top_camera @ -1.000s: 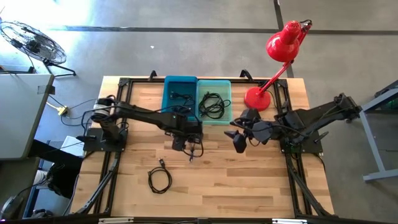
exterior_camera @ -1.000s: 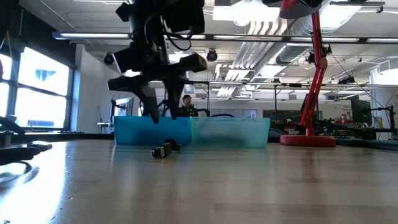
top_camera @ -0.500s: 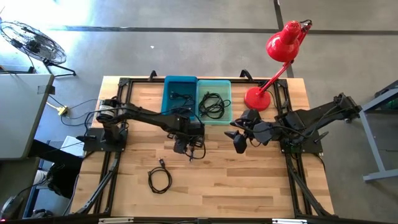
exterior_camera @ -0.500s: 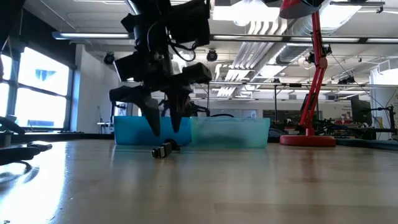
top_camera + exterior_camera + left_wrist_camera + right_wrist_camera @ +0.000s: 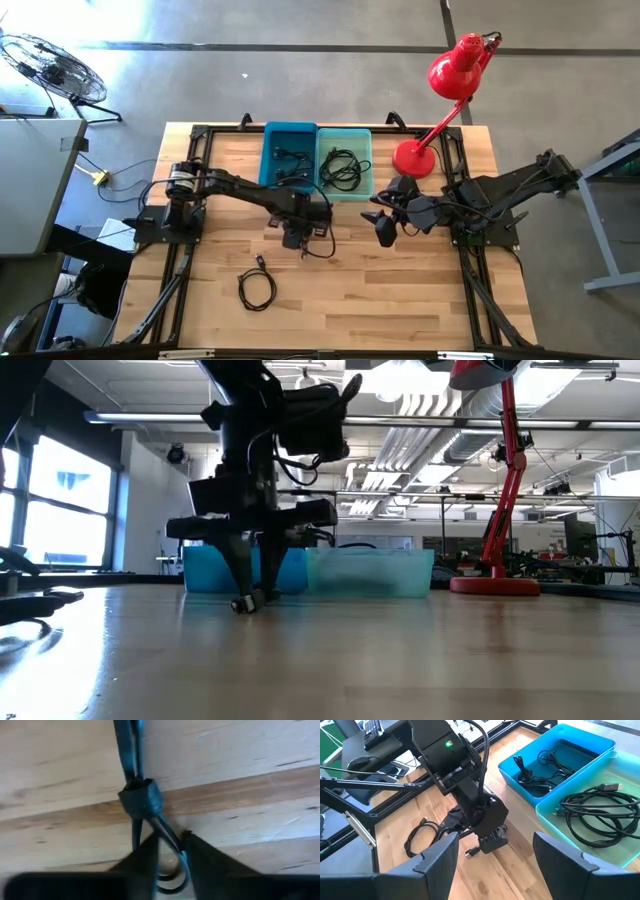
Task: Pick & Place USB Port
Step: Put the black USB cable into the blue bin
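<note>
A thin black USB cable (image 5: 322,246) lies on the wooden table in front of the blue bin (image 5: 289,131). Its strands are bound by a dark wrap (image 5: 141,800), and its plug (image 5: 243,603) rests on the wood. My left gripper (image 5: 300,240) stands over it with its fingers pointing down, closing to a narrow gap on a cable strand (image 5: 172,842). My right gripper (image 5: 385,228) waits open above the table to the right; its fingers frame the right wrist view (image 5: 502,865). My left gripper is closing on a strand of the cable's loop (image 5: 170,836), just beyond the wrap, with its two fingertips (image 5: 152,852). The fingers come from above, pointing down, and their tips reach the table top (image 5: 248,596). The cable lies on the wood, slack.
A second black cable coil (image 5: 257,286) lies nearer the table's near edge, left of centre. The blue bin and the teal bin (image 5: 345,160) hold more cables at the far edge. A red desk lamp (image 5: 412,158) stands at the far right. Bare wood (image 5: 400,290) lies near and right.
My left gripper has come down onto the table and shifted slightly toward the near edge. Its fingers, spread apart a second ago, have closed in on the cable. In the low view, the cable's plug has slid a little along the table.
</note>
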You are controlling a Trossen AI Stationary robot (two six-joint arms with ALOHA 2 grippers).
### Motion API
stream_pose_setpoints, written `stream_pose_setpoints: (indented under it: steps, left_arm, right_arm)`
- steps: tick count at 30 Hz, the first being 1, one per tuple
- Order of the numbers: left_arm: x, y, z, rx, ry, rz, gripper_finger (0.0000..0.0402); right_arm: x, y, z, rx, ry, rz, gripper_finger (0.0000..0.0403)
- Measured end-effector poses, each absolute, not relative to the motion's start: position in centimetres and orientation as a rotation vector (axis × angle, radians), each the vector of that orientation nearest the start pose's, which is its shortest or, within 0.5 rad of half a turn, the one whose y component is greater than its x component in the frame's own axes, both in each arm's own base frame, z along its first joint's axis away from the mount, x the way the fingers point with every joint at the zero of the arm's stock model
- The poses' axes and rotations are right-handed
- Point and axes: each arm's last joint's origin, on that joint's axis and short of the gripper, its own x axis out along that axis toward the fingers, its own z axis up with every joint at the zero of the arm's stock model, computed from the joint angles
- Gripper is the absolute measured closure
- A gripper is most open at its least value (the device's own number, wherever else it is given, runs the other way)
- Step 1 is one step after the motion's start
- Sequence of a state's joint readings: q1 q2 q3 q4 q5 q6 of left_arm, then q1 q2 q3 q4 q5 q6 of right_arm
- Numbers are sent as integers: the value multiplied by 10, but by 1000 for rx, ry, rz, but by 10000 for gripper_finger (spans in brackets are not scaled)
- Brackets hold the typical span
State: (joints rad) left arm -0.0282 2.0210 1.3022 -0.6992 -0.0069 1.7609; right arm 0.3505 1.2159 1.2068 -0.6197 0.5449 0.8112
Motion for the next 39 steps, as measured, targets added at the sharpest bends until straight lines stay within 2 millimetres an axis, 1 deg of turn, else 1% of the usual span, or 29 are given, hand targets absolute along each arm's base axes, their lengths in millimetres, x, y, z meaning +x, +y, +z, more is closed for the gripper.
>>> stream_pose_setpoints:
  steps: [2,3,6,9,11,12,14,15,17,19,21,23,25,26,29,31,33,35,37,39]
  left_arm:
    - [373,-9,126,1419,1044,-1210,370]
    - [373,-9,125,1390,1060,-1188,385]
    - [373,-6,125,1288,1111,-1114,390]
    - [375,-4,133,1219,1183,-1040,396]
    - [378,-2,143,1155,1227,-993,397]
    - [378,-2,151,1131,1239,-963,398]
    - [373,0,164,1115,1322,-947,399]
    - [375,1,176,1125,1315,-912,399]
    - [375,-2,206,1174,1306,-832,399]
    - [367,-2,234,1192,1330,-791,400]
    - [364,-2,259,1185,1310,-751,400]
    - [358,0,287,1183,1290,-712,400]
    - [348,5,317,1199,1257,-650,400]
    - [344,9,328,1209,1259,-619,400]
    - [336,28,352,1228,1297,-493,401]
    - [328,47,364,1202,1337,-420,401]
    - [321,71,374,1144,1359,-335,401]
    - [312,98,378,1032,1389,-264,401]
    - [301,124,377,867,1406,-179,401]
    - [291,152,376,682,1378,-85,401]
  right_arm:
    - [238,73,354,513,453,-395,155]
    - [238,74,354,509,453,-391,155]
    - [237,76,354,503,455,-383,155]
    - [236,78,354,498,458,-375,155]
    - [236,80,354,495,461,-369,155]
    - [236,80,354,494,462,-366,155]
    - [235,82,354,486,464,-359,155]
    - [235,83,354,476,466,-354,155]
    - [234,84,354,466,470,-346,155]
    - [234,85,354,453,471,-340,155]
    - [234,86,354,436,472,-329,155]
    - [233,87,355,414,476,-320,155]
    - [233,88,355,393,478,-311,155]
    - [233,88,355,383,480,-308,155]
    - [233,88,355,356,485,-299,155]
    - [233,88,355,338,487,-295,155]
    - [233,88,355,328,489,-293,155]
    - [233,88,355,311,492,-286,155]
    - [233,88,354,306,494,-285,155]
    - [233,88,354,294,499,-283,155]
